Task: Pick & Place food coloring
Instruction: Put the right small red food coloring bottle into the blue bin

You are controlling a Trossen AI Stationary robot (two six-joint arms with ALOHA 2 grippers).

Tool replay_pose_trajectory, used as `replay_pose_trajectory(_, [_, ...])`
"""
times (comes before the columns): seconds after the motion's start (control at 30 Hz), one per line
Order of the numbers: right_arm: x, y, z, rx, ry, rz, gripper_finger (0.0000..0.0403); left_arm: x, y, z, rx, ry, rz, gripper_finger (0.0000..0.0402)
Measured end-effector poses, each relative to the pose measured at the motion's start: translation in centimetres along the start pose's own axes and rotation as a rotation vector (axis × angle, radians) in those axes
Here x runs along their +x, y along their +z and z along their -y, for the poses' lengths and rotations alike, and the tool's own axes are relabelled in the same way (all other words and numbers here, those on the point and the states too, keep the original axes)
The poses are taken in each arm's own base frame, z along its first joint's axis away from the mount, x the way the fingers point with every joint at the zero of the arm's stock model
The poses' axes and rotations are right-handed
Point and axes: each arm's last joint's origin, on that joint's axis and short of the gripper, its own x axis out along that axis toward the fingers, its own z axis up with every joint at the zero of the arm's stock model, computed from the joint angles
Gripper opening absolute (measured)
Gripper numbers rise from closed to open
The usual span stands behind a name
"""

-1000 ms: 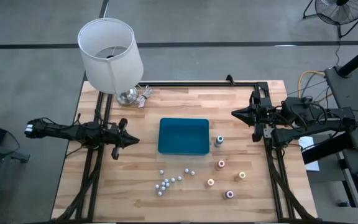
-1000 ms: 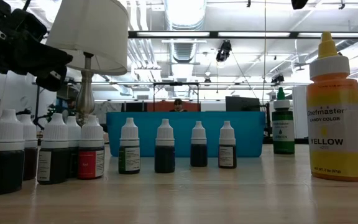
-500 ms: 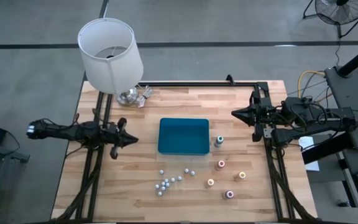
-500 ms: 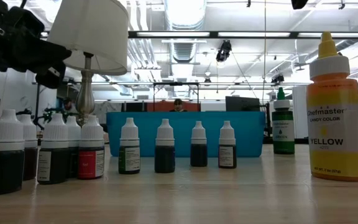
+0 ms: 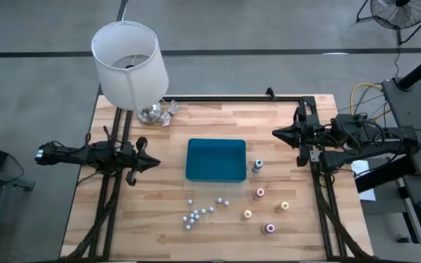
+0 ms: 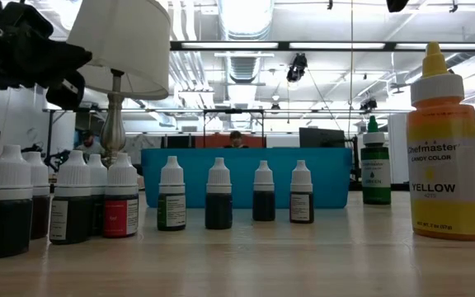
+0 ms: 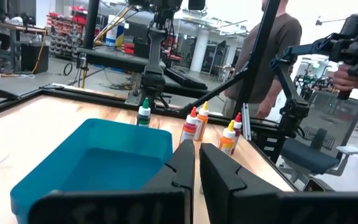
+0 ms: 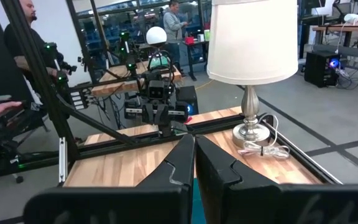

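both end effectors, left [image 5: 154,162] and right [image 5: 277,133], closed and empty.

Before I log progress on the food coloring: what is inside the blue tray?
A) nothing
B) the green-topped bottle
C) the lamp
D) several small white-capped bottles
A: in the high view the blue tray shows only bare floor, and the green-topped bottle stands just outside it.

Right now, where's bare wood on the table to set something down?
Free: the strip between the blue tray and the table's far rail, and the near-left corner beside the small white-capped bottles. Crowded: right of the tray, where the five food coloring bottles stand, and the lamp corner.
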Motion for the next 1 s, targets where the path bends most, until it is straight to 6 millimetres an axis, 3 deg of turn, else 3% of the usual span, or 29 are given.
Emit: replay_pose_trajectory(1.0, [0.44, -0.22, -0.04, -0.049, -0.005, -0.017, 0.0008, -0.04, 0.03, 0.01, 0.0, -0.001, 0.007, 0.0])
